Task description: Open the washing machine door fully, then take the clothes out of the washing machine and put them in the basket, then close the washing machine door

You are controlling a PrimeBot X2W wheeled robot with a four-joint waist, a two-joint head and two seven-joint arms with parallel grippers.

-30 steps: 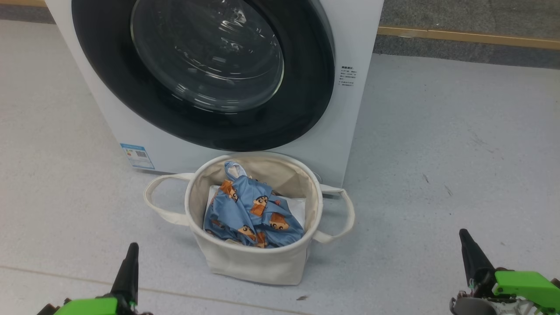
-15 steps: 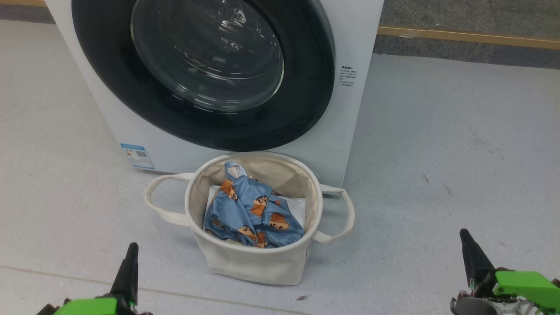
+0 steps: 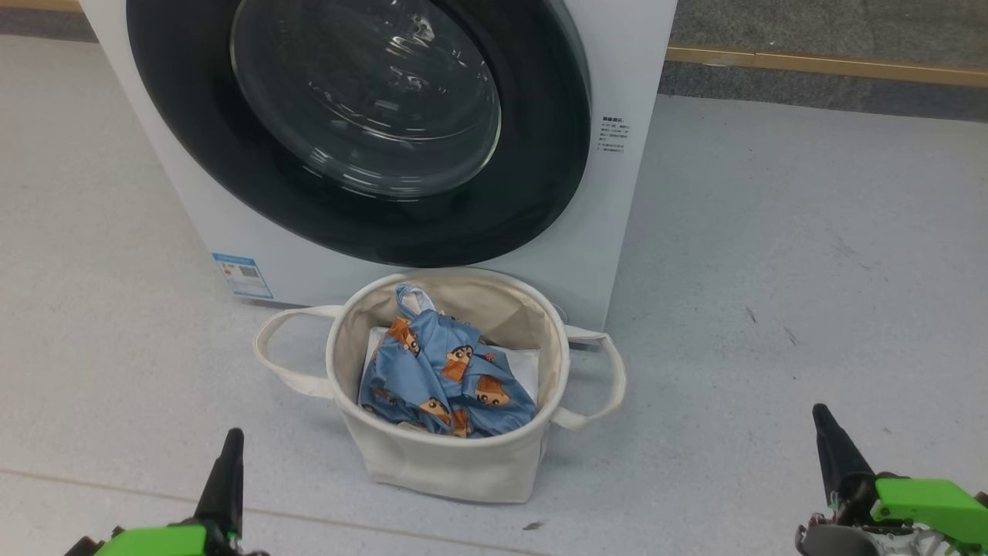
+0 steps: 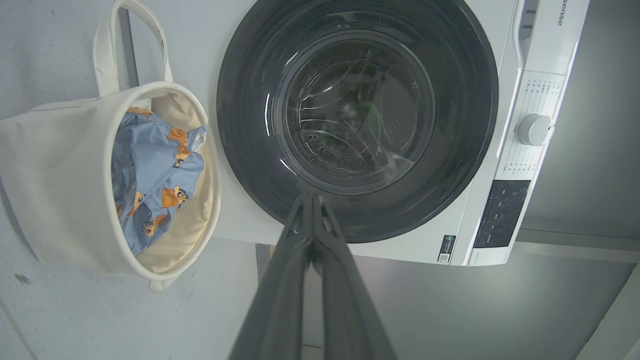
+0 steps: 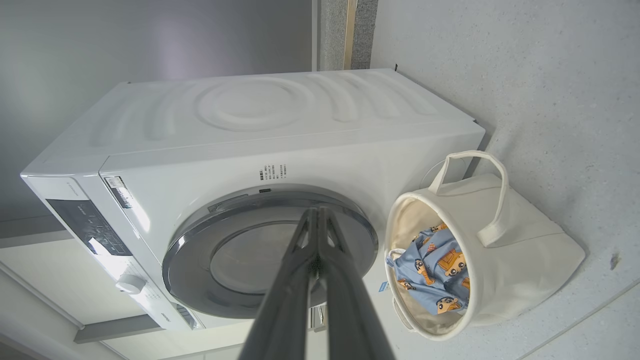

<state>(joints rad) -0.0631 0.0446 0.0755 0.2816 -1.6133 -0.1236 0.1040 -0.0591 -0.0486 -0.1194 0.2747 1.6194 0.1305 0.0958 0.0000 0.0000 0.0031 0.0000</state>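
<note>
My left pincer (image 3: pixel 232 442) and right pincer (image 3: pixel 820 415) are both pressed closed and empty, well above the floor (image 3: pixel 772 270). Ahead between them stands the basket (image 3: pixel 448 471), with the clothes (image 3: pixel 444 374) inside. Just behind it, the washer (image 3: pixel 617 232) has its door (image 3: pixel 540 193) closed.

1. Laundry corner in a plain utility-type rm; can't tell home vs lab.
2. Main clue: white front-load washing machine (image 3: pixel 629 93) w/ big round washing machine door (image 3: pixel 540 193), black rim, glass centre.
3. Machine has a dial (image 4: pixel 534 129) & dark touch panel (image 4: pixel 502 212).
4. Canvas basket (image 3: pixel 448 463) stands just in front of it, clothes (image 3: pixel 444 378) inside.
5. Speckled grey floor (image 3: pixel 772 270), bare grey wall (image 5: pixel 150 40), wood-colour strip (image 3: pixel 810 63) along floor edge.
</note>
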